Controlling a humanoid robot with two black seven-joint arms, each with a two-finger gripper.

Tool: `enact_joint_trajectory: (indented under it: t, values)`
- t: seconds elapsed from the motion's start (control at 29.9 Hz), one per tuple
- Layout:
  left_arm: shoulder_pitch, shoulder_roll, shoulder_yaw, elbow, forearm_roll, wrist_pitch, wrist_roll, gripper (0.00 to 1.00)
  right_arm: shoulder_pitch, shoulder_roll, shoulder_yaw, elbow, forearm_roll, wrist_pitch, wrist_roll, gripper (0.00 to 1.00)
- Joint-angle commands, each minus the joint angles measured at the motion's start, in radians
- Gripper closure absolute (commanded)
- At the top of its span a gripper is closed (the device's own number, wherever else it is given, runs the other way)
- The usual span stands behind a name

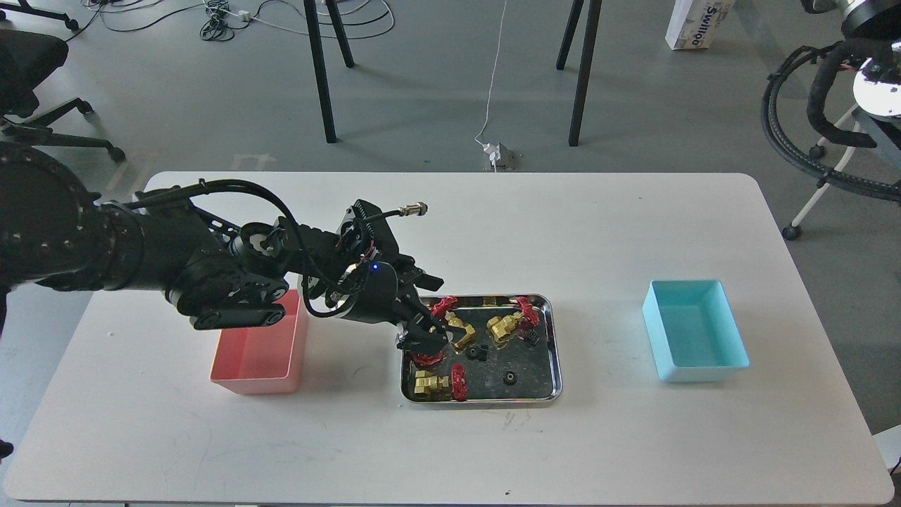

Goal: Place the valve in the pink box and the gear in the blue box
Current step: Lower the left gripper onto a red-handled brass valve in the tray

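A steel tray (555,352) at the table's middle holds several brass valves with red handwheels and four tiny black gears. My left gripper (424,336) is above the tray's left part, over one valve whose red handwheel (425,360) shows just below it. Its dark fingers cannot be told apart. Other valves lie at the tray's middle (461,331), back right (505,327) and front left (431,384). The gears (479,352) (508,378) (531,339) lie loose. The pink box (257,355) is to the left, the blue box (693,341) to the right. Both look empty.
My left arm (211,282) crosses above the pink box's back edge. Parts of my right arm (866,28) show at the top right corner, off the table. Chair and table legs stand on the floor beyond the table's far edge.
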Motion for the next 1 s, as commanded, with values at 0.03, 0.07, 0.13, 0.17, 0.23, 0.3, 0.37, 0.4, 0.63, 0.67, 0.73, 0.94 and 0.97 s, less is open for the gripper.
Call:
enact_joint_trajectory:
  t: [0.03,0.07,0.13,0.17,0.23,0.3,0.37,0.4,0.63,0.67,0.73,0.94,0.97]
  values:
    - [0.059,-0.002,0.001,0.047,0.036,0.000,0.000,0.09,-0.015,0.000,0.000,0.007,0.002,0.000,0.000,0.00]
    - [0.069,-0.002,0.001,0.055,0.042,0.000,0.000,0.11,-0.018,0.003,0.000,0.009,0.002,0.000,0.000,0.00]
    - [0.085,-0.002,0.001,0.061,0.056,0.000,0.000,0.15,-0.022,0.003,0.000,0.011,0.003,-0.001,0.000,0.00]
    - [0.089,-0.002,0.001,0.064,0.062,0.000,0.000,0.16,-0.025,0.003,0.000,0.011,0.003,0.000,0.000,0.00]
    - [0.097,0.000,0.001,0.075,0.068,0.000,0.000,0.19,-0.030,0.003,0.000,0.011,0.003,-0.001,0.000,0.00]
    - [0.114,0.000,0.001,0.093,0.068,0.000,0.000,0.21,-0.032,0.003,0.002,0.011,0.003,0.000,0.000,0.00]
    - [0.128,0.000,0.001,0.113,0.068,0.000,0.000,0.23,-0.033,0.003,0.002,0.012,0.003,-0.001,0.000,0.00]
    - [0.132,0.000,0.001,0.121,0.068,0.000,0.000,0.25,-0.035,0.005,0.002,0.012,0.003,-0.001,0.000,0.00]
    - [0.152,0.000,0.001,0.141,0.070,0.000,0.000,0.31,-0.044,0.008,0.002,0.012,0.003,-0.001,0.000,0.00]
    - [0.159,0.000,0.001,0.147,0.071,0.000,0.000,0.32,-0.044,0.008,0.002,0.012,0.003,-0.001,0.000,0.00]
    - [0.166,-0.002,0.001,0.158,0.076,0.002,0.000,0.34,-0.045,0.008,0.002,0.012,0.003,-0.001,0.000,0.00]
    - [0.169,0.000,-0.002,0.166,0.088,0.005,0.000,0.39,-0.052,0.008,0.002,0.012,0.003,-0.001,0.000,0.00]
    - [0.169,0.000,-0.002,0.169,0.088,0.005,0.000,0.41,-0.055,0.008,0.002,0.012,0.003,-0.001,0.002,0.00]
